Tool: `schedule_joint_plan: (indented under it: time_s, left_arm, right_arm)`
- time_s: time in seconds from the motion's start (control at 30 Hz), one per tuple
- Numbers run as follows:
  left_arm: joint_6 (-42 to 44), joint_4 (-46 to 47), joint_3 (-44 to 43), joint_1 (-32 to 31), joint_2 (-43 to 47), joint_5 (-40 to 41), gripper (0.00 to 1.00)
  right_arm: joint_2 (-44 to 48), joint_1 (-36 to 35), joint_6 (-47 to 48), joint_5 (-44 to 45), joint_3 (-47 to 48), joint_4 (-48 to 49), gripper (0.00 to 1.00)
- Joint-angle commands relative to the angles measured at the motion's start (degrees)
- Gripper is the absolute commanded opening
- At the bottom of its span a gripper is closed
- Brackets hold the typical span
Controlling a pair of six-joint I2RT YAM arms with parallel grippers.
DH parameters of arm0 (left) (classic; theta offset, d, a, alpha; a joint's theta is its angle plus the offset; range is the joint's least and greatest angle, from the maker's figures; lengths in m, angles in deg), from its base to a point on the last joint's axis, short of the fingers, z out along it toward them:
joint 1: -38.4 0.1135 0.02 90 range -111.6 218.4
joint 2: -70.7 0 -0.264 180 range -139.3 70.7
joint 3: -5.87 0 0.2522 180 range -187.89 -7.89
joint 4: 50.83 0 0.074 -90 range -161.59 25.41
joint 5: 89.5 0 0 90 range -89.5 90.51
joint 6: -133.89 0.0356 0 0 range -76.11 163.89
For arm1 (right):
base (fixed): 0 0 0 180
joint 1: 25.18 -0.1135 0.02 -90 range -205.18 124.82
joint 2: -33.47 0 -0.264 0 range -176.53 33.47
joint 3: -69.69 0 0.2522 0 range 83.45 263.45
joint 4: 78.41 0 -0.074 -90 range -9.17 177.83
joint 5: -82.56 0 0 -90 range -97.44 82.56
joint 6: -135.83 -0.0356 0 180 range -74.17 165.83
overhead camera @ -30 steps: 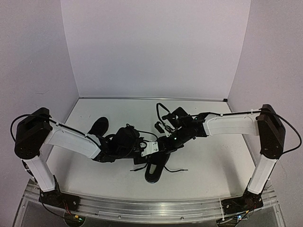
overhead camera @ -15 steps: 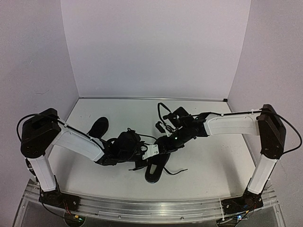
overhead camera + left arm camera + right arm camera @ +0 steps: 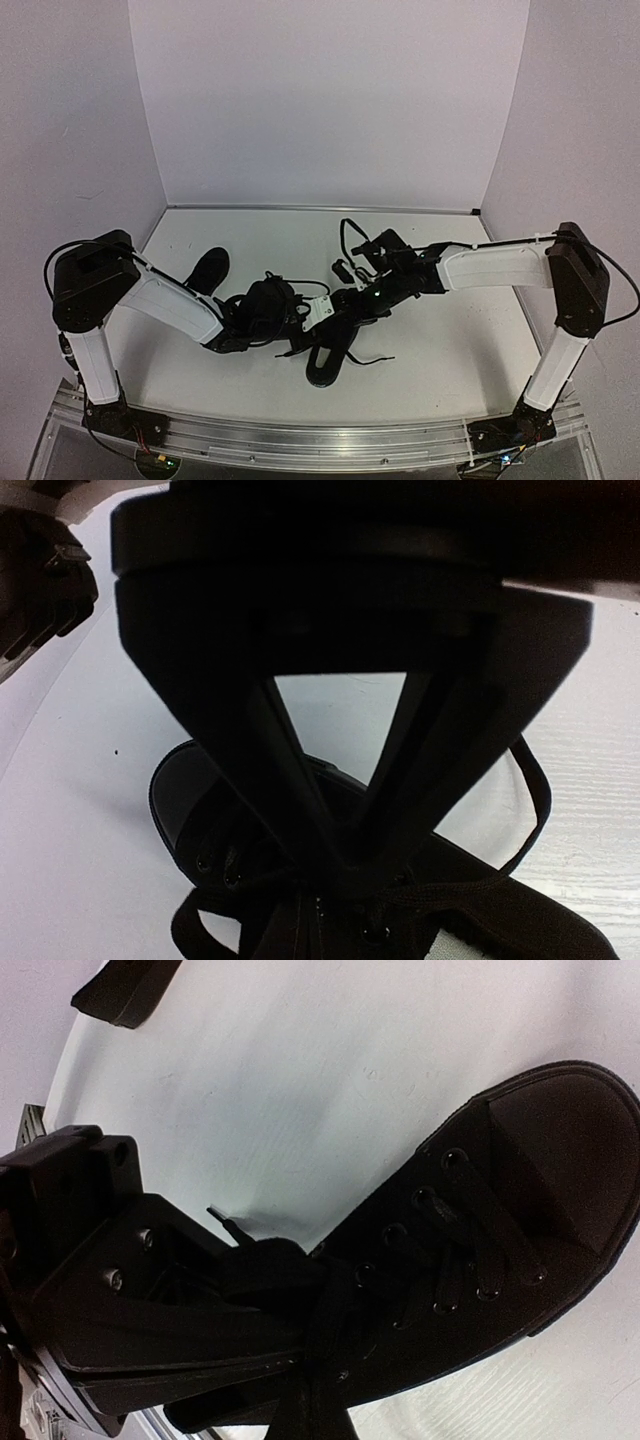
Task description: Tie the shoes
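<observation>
A black shoe (image 3: pixel 325 362) lies at the table's front middle, heel toward the near edge. Both grippers meet over its laces. My left gripper (image 3: pixel 303 322) comes in from the left; in the left wrist view its fingers (image 3: pixel 300 780) close to a point (image 3: pixel 345 868) on the laces above the shoe (image 3: pixel 190 800). A lace loop (image 3: pixel 532 790) hangs to the right. My right gripper (image 3: pixel 338 312) comes in from the right and is shut on a bunch of lace (image 3: pixel 270 1265) beside the shoe (image 3: pixel 560 1160). The second shoe (image 3: pixel 208 268) lies apart at the left.
A loose lace end (image 3: pixel 372 358) trails right of the shoe on the white table (image 3: pixel 450 330). A lace tip (image 3: pixel 222 1220) rests on the table. Pale walls close the back and sides. A metal rail (image 3: pixel 320 435) runs along the near edge.
My left arm has swung right and its gripper has stayed at the shoe's laces. The right gripper has shifted slightly. The loose lace end has moved a little.
</observation>
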State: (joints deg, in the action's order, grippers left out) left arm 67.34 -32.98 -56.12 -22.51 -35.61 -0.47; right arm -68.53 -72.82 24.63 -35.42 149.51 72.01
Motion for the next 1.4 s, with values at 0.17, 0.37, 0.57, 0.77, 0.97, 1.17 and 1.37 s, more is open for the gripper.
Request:
schedule_joint_plan:
  time_s: [0.17,0.37,0.57,0.77,0.97,1.17,1.37]
  left_arm:
    - [-1.76,5.92,1.78,0.44,-1.29,-2.55,0.00]
    - [-0.81,5.15,1.98,0.44,-0.67,-2.72,0.00]
    - [-0.42,4.44,1.67,0.43,-0.56,-2.72,0.00]
    - [0.18,4.07,1.75,0.44,-0.18,-2.63,0.00]
    - [0.40,4.27,1.85,0.44,-0.12,-3.00,0.00]
    - [0.61,4.35,1.82,0.44,-0.27,-3.18,0.00]
    - [0.63,4.56,1.74,0.44,-0.59,-3.67,0.00]
  right_arm:
    - [6.81,1.92,0.04,-6.23,-2.77,5.00,0.27]
    - [10.71,6.56,0.73,-5.48,-6.11,5.70,0.34]
    - [6.12,7.12,0.24,-4.25,-6.70,6.56,0.29]
    - [3.15,7.02,-0.58,-7.33,-6.44,9.29,0.26]
    - [0.54,6.93,-0.83,-8.56,-5.95,10.73,0.25]
    - [-1.23,6.58,-1.34,-9.36,-5.53,11.87,0.24]
    - [-2.02,5.39,-1.29,-10.50,-4.63,12.22,0.23]
